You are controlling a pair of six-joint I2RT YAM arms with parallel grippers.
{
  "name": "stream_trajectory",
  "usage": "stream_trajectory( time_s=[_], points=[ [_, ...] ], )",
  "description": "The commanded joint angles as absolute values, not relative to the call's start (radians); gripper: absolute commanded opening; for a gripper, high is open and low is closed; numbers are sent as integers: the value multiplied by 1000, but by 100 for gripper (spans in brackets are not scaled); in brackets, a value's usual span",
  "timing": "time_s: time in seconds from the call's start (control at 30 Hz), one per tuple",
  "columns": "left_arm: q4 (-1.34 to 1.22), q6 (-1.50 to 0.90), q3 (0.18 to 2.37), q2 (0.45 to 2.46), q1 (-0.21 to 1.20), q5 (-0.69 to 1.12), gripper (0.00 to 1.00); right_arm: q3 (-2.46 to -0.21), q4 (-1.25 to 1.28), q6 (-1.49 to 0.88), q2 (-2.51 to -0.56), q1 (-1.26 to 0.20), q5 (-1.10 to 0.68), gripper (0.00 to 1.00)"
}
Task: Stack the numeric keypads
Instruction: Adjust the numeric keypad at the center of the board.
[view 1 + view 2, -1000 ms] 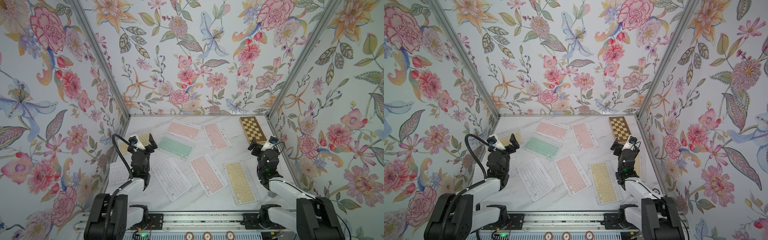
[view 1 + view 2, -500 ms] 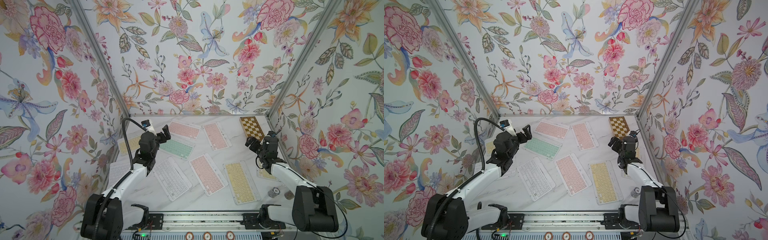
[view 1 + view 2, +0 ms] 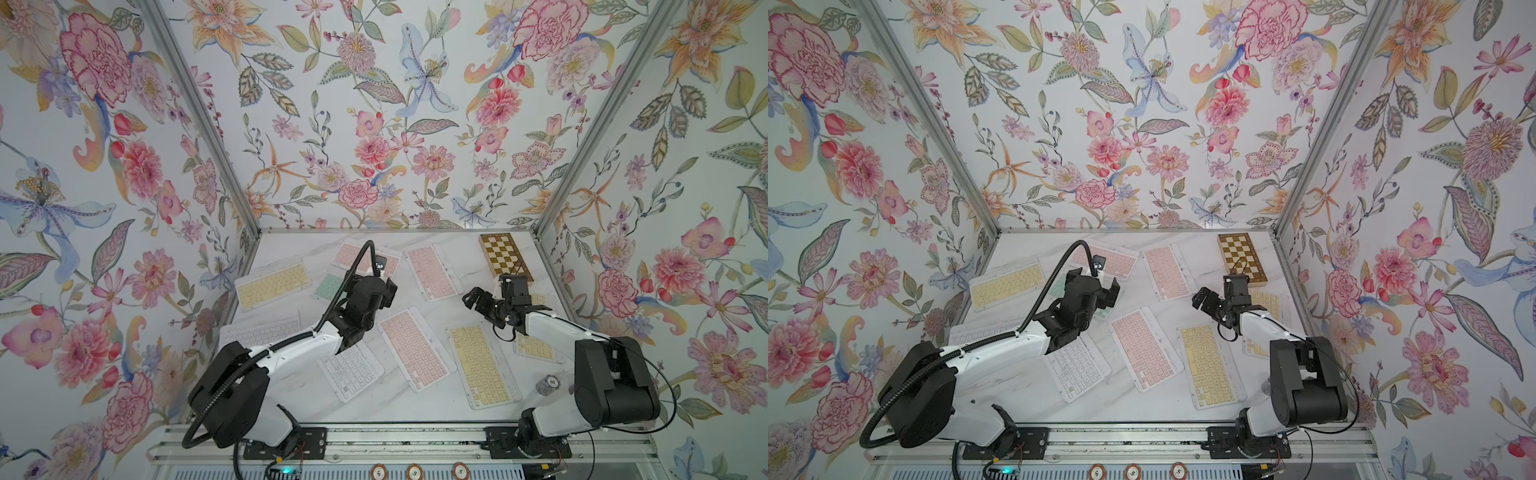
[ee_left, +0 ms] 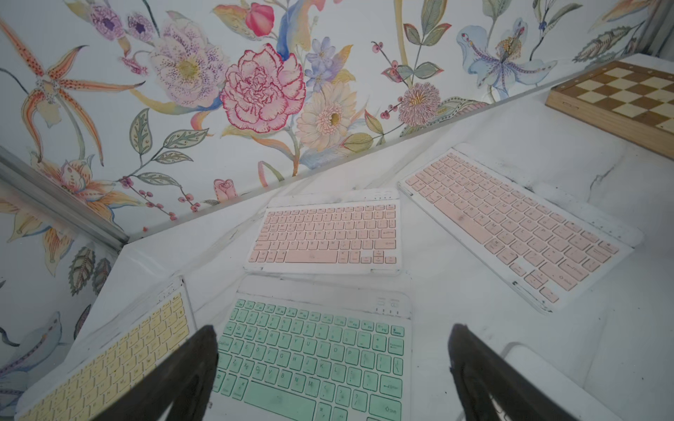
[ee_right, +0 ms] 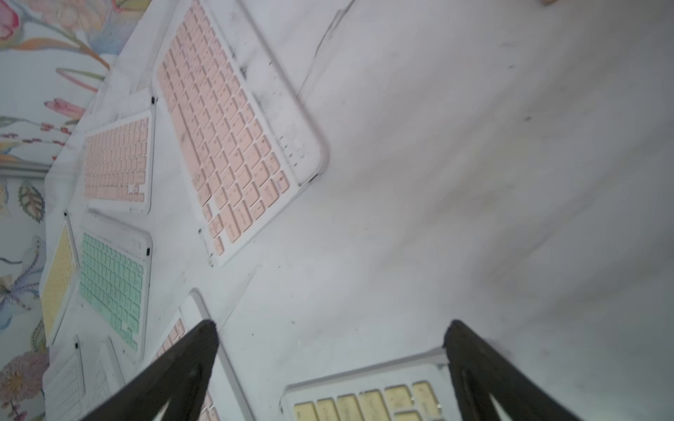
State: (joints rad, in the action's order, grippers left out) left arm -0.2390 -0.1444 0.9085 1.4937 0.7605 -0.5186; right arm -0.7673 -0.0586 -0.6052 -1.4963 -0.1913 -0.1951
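Several numeric keypads lie flat and separate on the white marble table [image 3: 457,253]. In a top view I see yellow [image 3: 272,286], pink [image 3: 432,272], white [image 3: 351,370], pink [image 3: 413,349] and yellow [image 3: 482,365] ones. My left gripper [image 3: 374,286] hangs open above the mint green keypad [image 4: 313,357], which shows between its fingers in the left wrist view, untouched. My right gripper [image 3: 476,299] is open over bare table. A yellow keypad's end [image 5: 368,397] lies below its fingers [image 5: 204,350]. Another yellow keypad [image 3: 534,347] is partly hidden under the right arm.
A brown-and-cream chessboard [image 3: 505,257] sits at the back right corner. A small round chip-like piece [image 3: 548,382] lies near the right arm's base. Floral walls close in the table on three sides. Chips [image 3: 415,471] sit on the front rail.
Both arms have swung inward over the table: the left over the mint green keypad, the right toward the table's middle. Both grippers stayed open.
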Motion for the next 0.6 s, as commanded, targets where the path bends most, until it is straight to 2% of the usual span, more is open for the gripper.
stream_trajectory(
  time_s=[0.0, 0.3, 0.57],
  points=[
    [-178, -125, 973, 1543, 758, -579, 99, -808, -145, -588, -1491, -272, -70, 99],
    [-94, -266, 1071, 1693, 747, -246, 99, -775, -223, -739, -1476, -519, 65, 99],
    [-124, -393, 1091, 1766, 652, 83, 100, -729, -297, -904, -1380, -641, 106, 99]
  ],
)
